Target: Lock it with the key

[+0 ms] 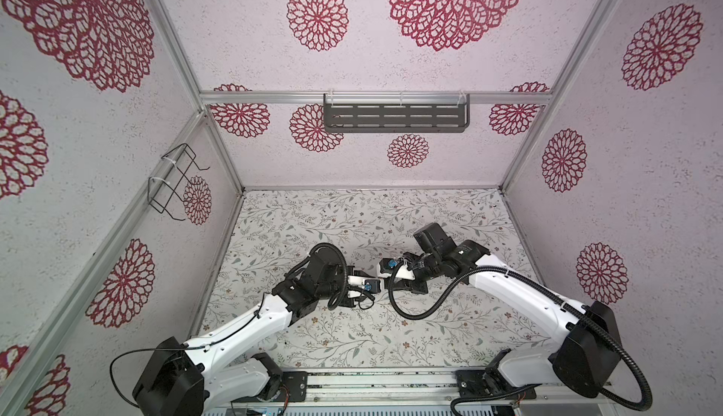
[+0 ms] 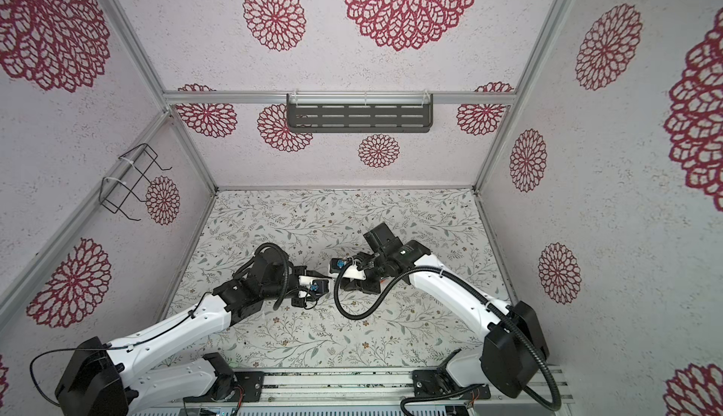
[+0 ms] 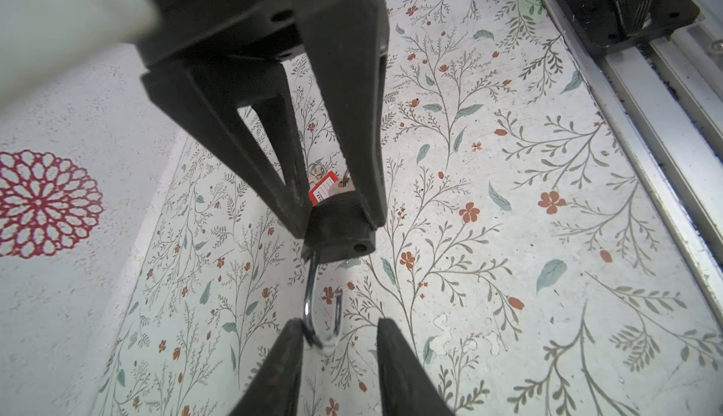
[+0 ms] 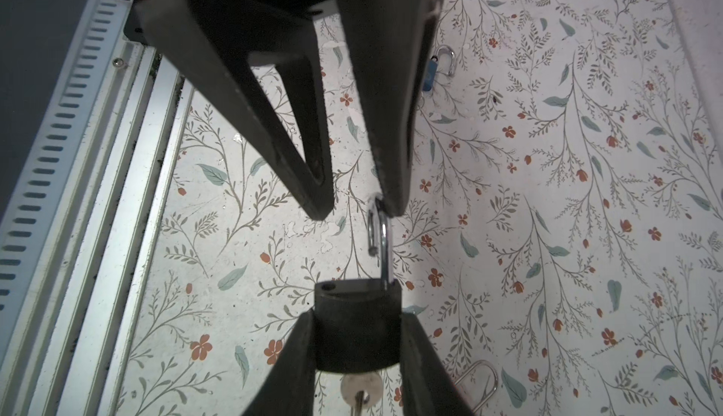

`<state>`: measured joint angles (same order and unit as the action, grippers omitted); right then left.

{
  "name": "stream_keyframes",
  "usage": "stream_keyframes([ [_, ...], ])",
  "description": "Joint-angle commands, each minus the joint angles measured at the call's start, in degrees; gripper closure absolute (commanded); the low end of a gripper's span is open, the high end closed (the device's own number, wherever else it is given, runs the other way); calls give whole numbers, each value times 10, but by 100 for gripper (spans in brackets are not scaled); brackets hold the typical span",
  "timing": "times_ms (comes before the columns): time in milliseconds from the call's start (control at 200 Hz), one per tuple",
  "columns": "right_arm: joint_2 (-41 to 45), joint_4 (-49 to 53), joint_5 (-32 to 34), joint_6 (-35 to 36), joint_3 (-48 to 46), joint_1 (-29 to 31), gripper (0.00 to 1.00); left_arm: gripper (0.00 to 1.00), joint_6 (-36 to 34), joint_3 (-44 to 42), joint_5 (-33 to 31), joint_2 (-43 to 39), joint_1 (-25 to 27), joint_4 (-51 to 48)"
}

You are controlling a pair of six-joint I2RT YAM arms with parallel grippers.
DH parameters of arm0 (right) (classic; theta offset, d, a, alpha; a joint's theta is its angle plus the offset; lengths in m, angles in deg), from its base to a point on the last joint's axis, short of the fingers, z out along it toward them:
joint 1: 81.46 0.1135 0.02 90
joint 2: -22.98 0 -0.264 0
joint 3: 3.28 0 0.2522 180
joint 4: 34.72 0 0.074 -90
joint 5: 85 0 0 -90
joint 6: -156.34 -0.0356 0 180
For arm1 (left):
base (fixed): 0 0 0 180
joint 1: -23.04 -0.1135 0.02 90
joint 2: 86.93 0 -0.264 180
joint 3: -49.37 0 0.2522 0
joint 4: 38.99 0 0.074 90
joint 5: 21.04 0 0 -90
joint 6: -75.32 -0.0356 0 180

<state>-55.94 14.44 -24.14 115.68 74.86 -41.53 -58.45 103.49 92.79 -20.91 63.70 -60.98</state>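
Black padlock (image 4: 358, 339) sits pinched in the right gripper (image 4: 358, 316) so its popped-open shackle (image 4: 385, 246) pokes between the spread jaws of the left gripper (image 3: 340, 324), probably for snapping shut.

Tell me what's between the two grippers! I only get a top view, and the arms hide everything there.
Observer: The right gripper is clamped on the body of a black padlock.
Operator: Is it locked already?
Observer: No. Its shackle stands open, one end out of the body. The left gripper is open around the shackle's bend, which sits beside one fingertip.
Operator: Where's the key?
Observer: A silver key pokes out under the padlock's body, between the right gripper's fingers.
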Motion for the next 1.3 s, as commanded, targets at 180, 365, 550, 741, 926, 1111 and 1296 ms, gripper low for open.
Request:
stream_keyframes([
  [180, 45, -68, 8, -9, -19, -3, 81, 66, 64, 11, 49, 7, -11, 7],
  [365, 57, -89, 11, -10, -32, -3, 82, 68, 103, 17, 65, 18, -20, 15],
  [550, 60, -94, 10, -9, -35, -3, 83, 67, 136, 24, 79, 30, -28, 29],
  [741, 69, -103, 11, -7, -43, -3, 83, 65, 181, 28, 86, 38, -41, 41],
  [926, 83, -124, 30, -3, -57, -2, 84, 65, 200, 27, 88, 25, -54, 9],
  [1111, 108, -176, 52, 6, -88, 3, 84, 63, 244, 17, 77, 6, -66, 25],
  [1296, 136, -241, 110, 20, -126, 22, 85, 62, 284, 30, 114, 10, -73, 18],
])
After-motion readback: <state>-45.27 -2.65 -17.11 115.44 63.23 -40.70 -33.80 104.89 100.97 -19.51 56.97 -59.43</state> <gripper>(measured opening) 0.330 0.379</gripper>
